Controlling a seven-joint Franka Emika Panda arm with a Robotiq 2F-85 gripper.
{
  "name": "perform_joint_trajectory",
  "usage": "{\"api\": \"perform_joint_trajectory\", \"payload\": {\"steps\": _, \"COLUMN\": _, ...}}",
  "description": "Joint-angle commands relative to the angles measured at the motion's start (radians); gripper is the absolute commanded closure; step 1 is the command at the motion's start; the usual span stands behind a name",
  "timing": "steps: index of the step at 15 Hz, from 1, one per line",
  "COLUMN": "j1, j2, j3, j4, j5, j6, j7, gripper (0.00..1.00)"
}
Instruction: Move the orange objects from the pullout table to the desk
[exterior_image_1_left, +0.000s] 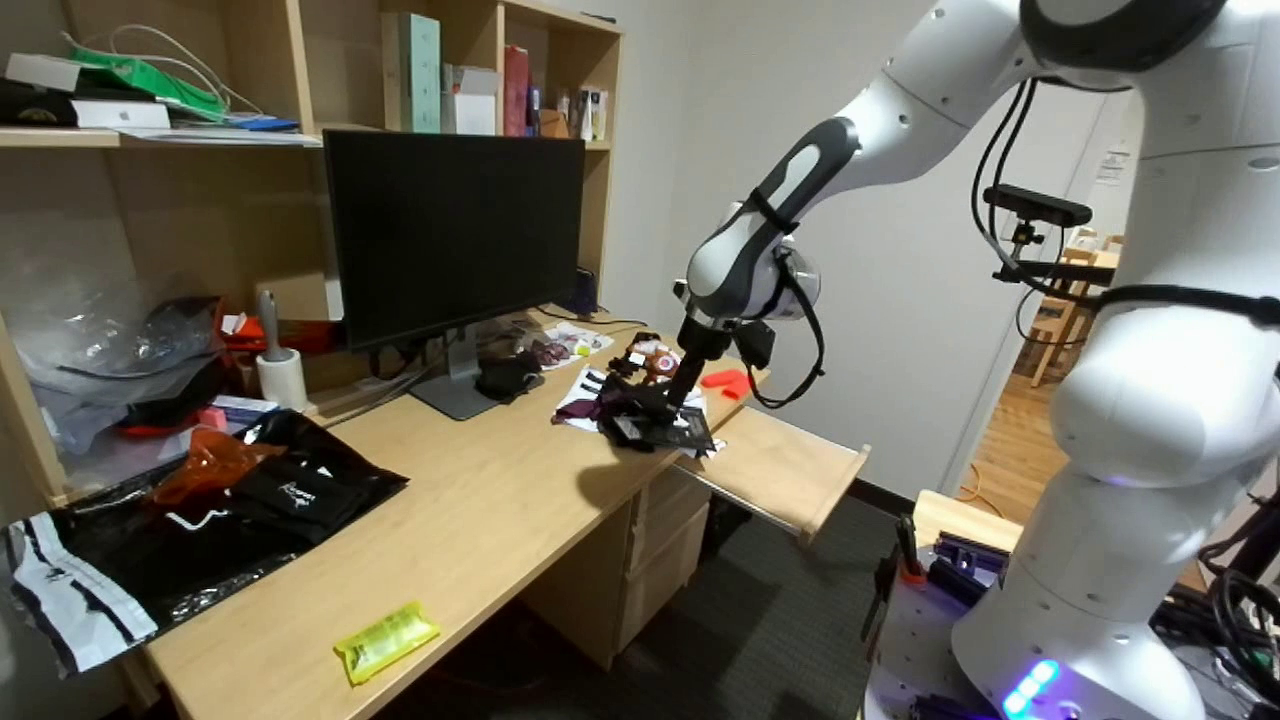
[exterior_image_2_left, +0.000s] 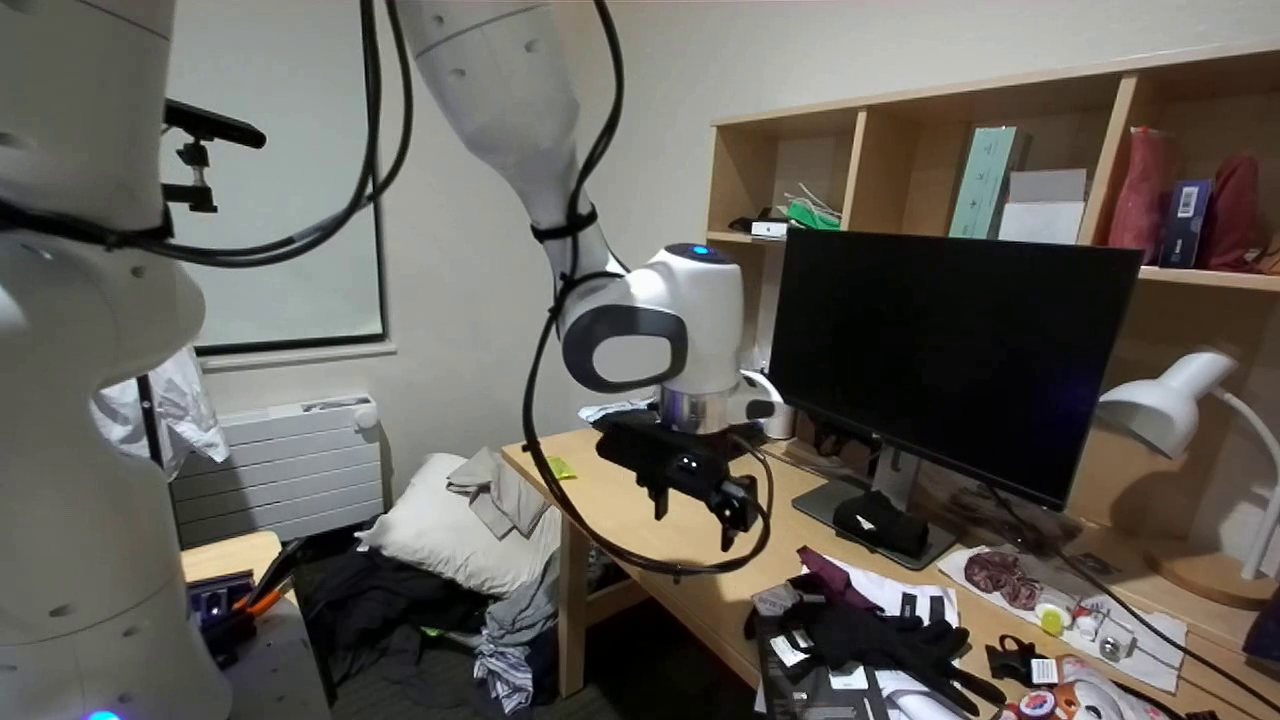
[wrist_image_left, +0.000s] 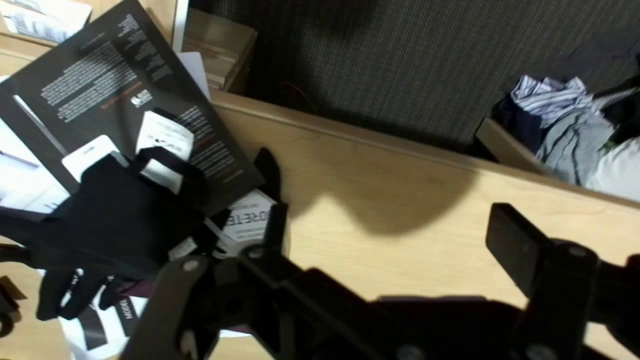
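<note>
Two orange-red pieces (exterior_image_1_left: 735, 386) lie close together on the far end of the desk (exterior_image_1_left: 480, 490), in an exterior view. They are out of view in the wrist view. The pullout table (exterior_image_1_left: 785, 460) sticks out below that end of the desk, and its visible surface is bare. My gripper (exterior_image_2_left: 694, 522) points down above the desk, beside a pile of black gloves and packaging. In the wrist view the gripper (wrist_image_left: 387, 220) has its fingers wide apart, with only bare desk wood showing between them. It is open and empty.
A monitor (exterior_image_1_left: 455, 235) stands at the desk's back. Black gloves (exterior_image_2_left: 880, 635) and a dark printed card (wrist_image_left: 130, 100) lie close to the gripper. A yellow packet (exterior_image_1_left: 387, 642) lies near the front edge. A black bag (exterior_image_1_left: 230, 520) and a lamp (exterior_image_2_left: 1165, 405) are also there.
</note>
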Motion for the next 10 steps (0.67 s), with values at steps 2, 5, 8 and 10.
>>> {"api": "perform_joint_trajectory", "payload": {"steps": 2, "j1": 0.163, "j2": -0.290, "j3": -0.054, "j4": -0.206, "j5": 0.099, "j6": -0.052, "j7": -0.066, "gripper": 0.00}}
{"api": "perform_joint_trajectory", "payload": {"steps": 5, "j1": 0.312, "j2": -0.369, "j3": -0.157, "j4": -0.250, "j5": 0.085, "j6": -0.045, "j7": 0.047, "gripper": 0.00}}
{"api": "perform_joint_trajectory", "payload": {"steps": 8, "j1": 0.388, "j2": -0.348, "j3": -0.232, "j4": -0.232, "j5": 0.049, "j6": -0.039, "j7": 0.055, "gripper": 0.00}}
{"api": "perform_joint_trajectory", "payload": {"steps": 10, "j1": 0.393, "j2": -0.357, "j3": -0.240, "j4": -0.240, "j5": 0.047, "j6": -0.039, "j7": 0.061, "gripper": 0.00}}
